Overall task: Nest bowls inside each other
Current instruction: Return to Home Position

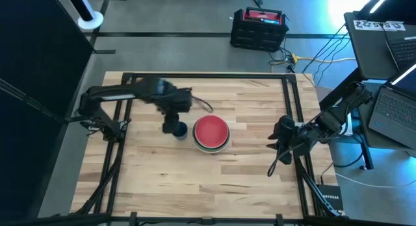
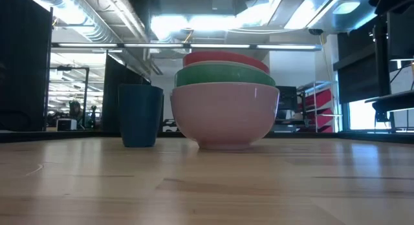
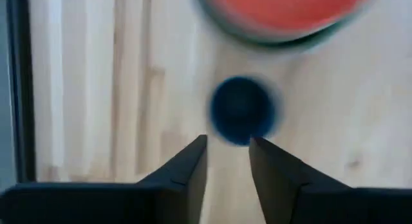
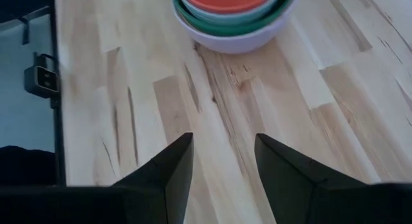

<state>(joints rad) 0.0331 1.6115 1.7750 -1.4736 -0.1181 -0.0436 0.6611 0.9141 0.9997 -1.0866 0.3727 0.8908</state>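
Three bowls stand nested at the table's middle [image 1: 211, 133]: a red bowl [image 2: 223, 59] on top, a green bowl [image 2: 224, 75] under it, and a pale bowl [image 2: 224, 115] at the bottom, resting by its base on the wood. A dark blue cup [image 2: 140, 115] stands upright just left of the stack. My left gripper [image 3: 228, 143] hangs open above the cup [image 3: 243, 110], clear of it, with nothing between its fingers. My right gripper [image 4: 224, 143] waits open near the table's right edge [image 1: 281, 136], pointing toward the stack [image 4: 232, 11].
Black frame rails [image 1: 117, 115] run along the table's left, far and right sides. Bare wood [image 1: 195, 180] lies between the stack and the near edge. Off the table stand a black crate [image 1: 259, 28] at the far side and laptops [image 1: 396, 109] at the right.
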